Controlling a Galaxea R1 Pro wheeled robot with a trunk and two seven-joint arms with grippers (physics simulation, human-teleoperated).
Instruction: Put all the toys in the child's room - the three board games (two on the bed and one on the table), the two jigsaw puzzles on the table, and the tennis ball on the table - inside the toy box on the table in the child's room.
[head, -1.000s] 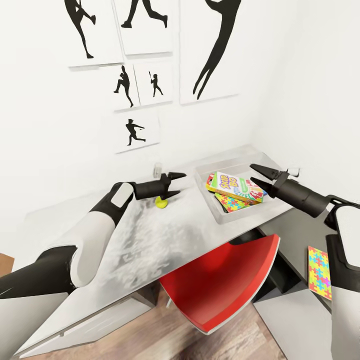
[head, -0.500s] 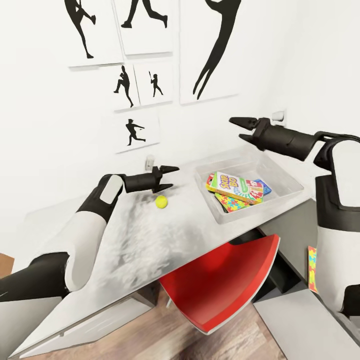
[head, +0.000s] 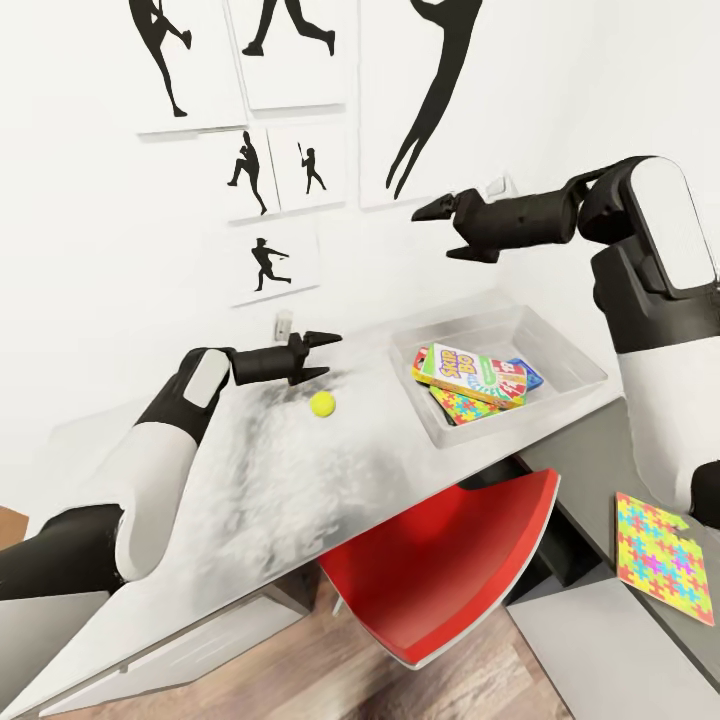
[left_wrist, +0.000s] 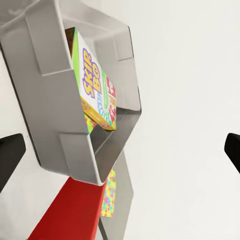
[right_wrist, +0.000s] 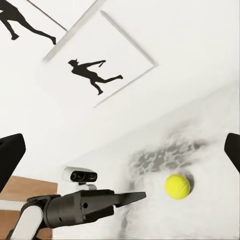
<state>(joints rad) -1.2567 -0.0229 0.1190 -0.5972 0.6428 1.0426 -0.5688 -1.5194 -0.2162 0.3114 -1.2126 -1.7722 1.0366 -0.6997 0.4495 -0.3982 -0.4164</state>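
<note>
Yellow-green tennis ball (head: 322, 404) lies loose at five o'clock from our left gripper (head: 322, 356) — both grippers spread, right gripper (head: 440, 231) raised.

At frame centre, bare counter (head: 300, 470) is seen around the tennis ball (head: 322, 403). The toy box (head: 560, 345) at right is partly occupied by stacked games.
</note>
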